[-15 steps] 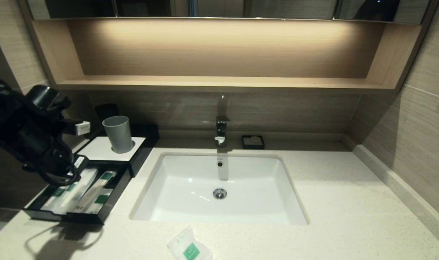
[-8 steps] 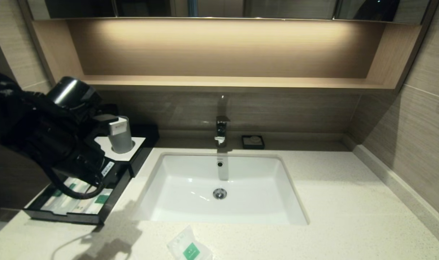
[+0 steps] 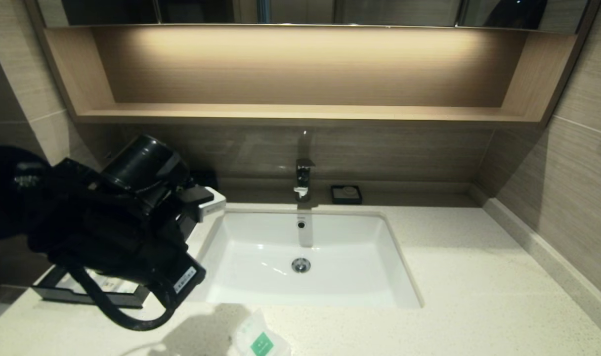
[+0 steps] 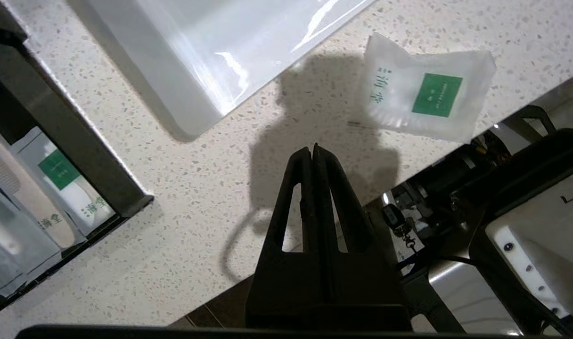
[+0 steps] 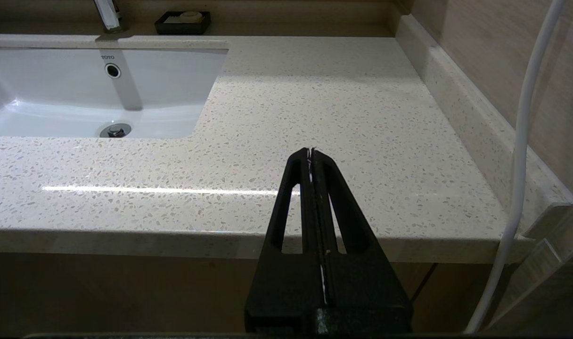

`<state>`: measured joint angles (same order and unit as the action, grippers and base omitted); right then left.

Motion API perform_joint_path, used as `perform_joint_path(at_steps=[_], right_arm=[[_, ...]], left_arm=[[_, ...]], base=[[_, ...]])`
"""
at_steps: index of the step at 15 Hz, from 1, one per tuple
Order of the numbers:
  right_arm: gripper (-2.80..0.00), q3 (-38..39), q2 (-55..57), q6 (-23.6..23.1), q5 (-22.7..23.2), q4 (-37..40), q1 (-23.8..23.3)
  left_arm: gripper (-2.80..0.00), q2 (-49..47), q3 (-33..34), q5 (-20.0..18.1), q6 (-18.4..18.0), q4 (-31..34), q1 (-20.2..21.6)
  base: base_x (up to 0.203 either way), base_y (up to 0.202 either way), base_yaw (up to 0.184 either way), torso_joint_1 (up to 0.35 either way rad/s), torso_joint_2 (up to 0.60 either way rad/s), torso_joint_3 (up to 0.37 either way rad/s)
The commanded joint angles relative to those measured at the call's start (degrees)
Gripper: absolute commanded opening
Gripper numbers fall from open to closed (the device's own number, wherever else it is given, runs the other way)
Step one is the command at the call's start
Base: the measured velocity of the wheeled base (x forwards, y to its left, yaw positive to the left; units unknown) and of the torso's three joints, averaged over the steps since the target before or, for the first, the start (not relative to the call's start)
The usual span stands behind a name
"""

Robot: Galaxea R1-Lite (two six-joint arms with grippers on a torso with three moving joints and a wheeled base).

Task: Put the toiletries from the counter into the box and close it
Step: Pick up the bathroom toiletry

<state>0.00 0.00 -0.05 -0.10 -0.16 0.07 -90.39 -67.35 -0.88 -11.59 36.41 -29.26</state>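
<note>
The sachet lies flat on the bench near the front edge, by the sink. It looks light, soft and slippery, so pinch one side edge. The left tool is shut and empty, just short of it. The box is open, probably with room inside. The right tool rests shut.

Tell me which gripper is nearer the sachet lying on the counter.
Left. The left gripper hangs shut over the counter just short of the sachet. The right gripper sits shut off the counter's front edge on the other side of the sink.
</note>
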Motion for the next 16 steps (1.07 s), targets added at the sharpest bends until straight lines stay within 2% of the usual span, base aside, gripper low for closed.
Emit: perform_joint_path(at_steps=[1, 7, 12, 14, 16], right_arm=[[-2.80, 0.08, 0.00, -0.04, 0.02, -0.02, 0.01], [-2.80, 0.04, 0.00, -0.04, 0.02, -0.02, 0.01], [-2.80, 0.09, 0.00, -0.04, 0.02, -0.02, 0.01], [-2.80, 0.09, 0.00, -0.04, 0.02, -0.02, 0.01], [-2.80, 0.03, 0.00, -0.04, 0.02, -0.02, 0.01]], left_arm=[[-2.80, 0.82, 1.80, -0.02, -0.01, 0.24, -3.40], [-2.80, -1.13, 4.72, -0.02, 0.30, -0.29, -12.05], [-2.80, -7.05, 3.89, 0.10, 1.05, -3.91, -12.82], [-2.80, -8.73, 3.68, 0.13, 2.71, -4.92, -13.88], [-2.80, -10.44, 3.65, 0.47, 6.30, -6.72, -14.83]], base=[[0.000, 0.000, 0.000, 0.000, 0.00, 0.000], [0.000, 0.000, 0.000, 0.000, 0.00, 0.000], [0.000, 0.000, 0.000, 0.000, 0.00, 0.000], [0.000, 0.000, 0.000, 0.000, 0.00, 0.000], [0.000, 0.000, 0.000, 0.000, 0.00, 0.000]])
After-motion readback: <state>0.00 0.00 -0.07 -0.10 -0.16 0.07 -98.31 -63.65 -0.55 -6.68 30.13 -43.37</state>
